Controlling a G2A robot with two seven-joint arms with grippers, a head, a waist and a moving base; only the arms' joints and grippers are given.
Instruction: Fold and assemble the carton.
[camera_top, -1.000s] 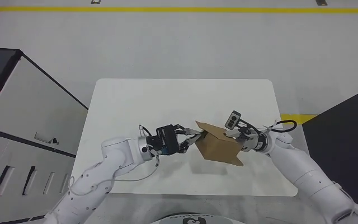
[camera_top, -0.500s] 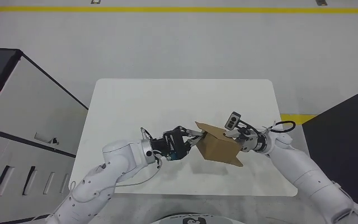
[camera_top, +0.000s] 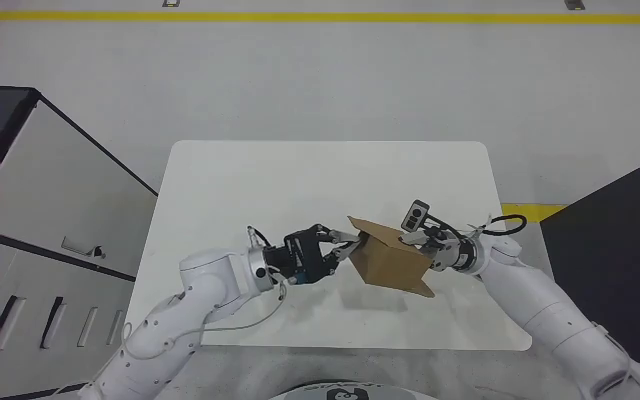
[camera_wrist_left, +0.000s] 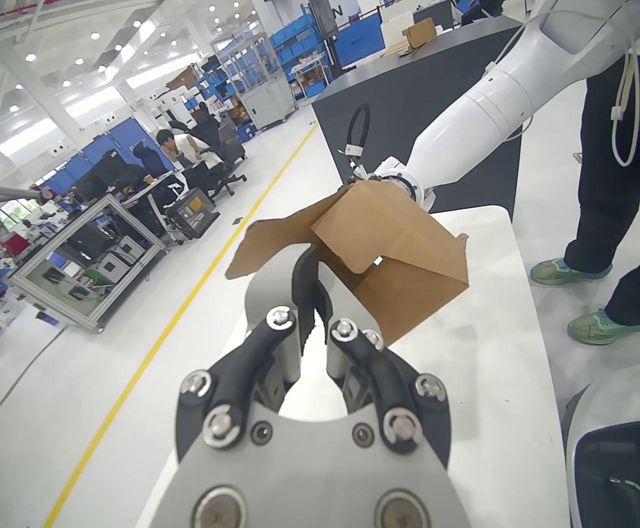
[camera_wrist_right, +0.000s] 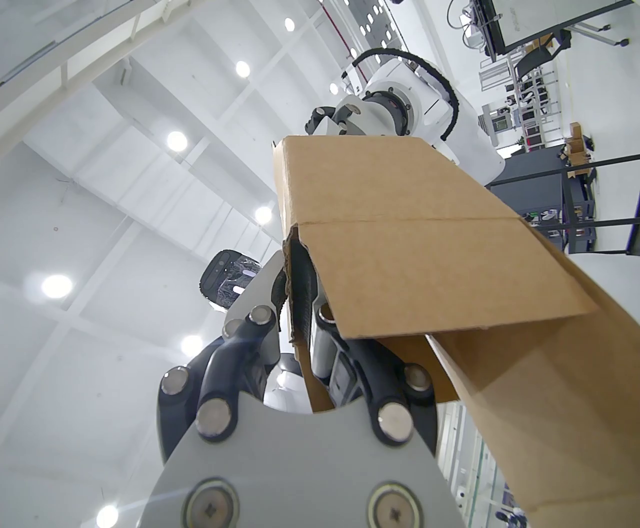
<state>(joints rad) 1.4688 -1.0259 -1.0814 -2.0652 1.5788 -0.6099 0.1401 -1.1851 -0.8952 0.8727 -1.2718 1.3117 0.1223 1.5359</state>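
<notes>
Top view puts the carton (camera_top: 390, 262) on the right half of the table (camera_top: 300, 180), nearer the front edge than the back one, held between the left arm (camera_top: 215, 280) and the right arm (camera_top: 530, 290). It is no longer a flat blank. The walls are opened out into a slanted, hollow sleeve, and its open end faces the left arm. The right wrist view shows the right jaws closed on one cardboard wall, with the panel pinched between them and the rest of the carton rising above. In the left wrist view the left jaws are drawn almost together with nothing visible between them. Their tips sit right at the edge of a long end flap (camera_wrist_left: 270, 245), which juts out loose from the sleeve, and I cannot tell whether they actually press on it. The carton is held up clear of the table. I judge the work to be about midway: the body is erected and one side is secured, but the sleeve is not yet square, the end flaps are not yet folded in, and neither end is closed. The next stage likely calls for tucking that loose flap inward while the right jaws brace the wall.
</notes>
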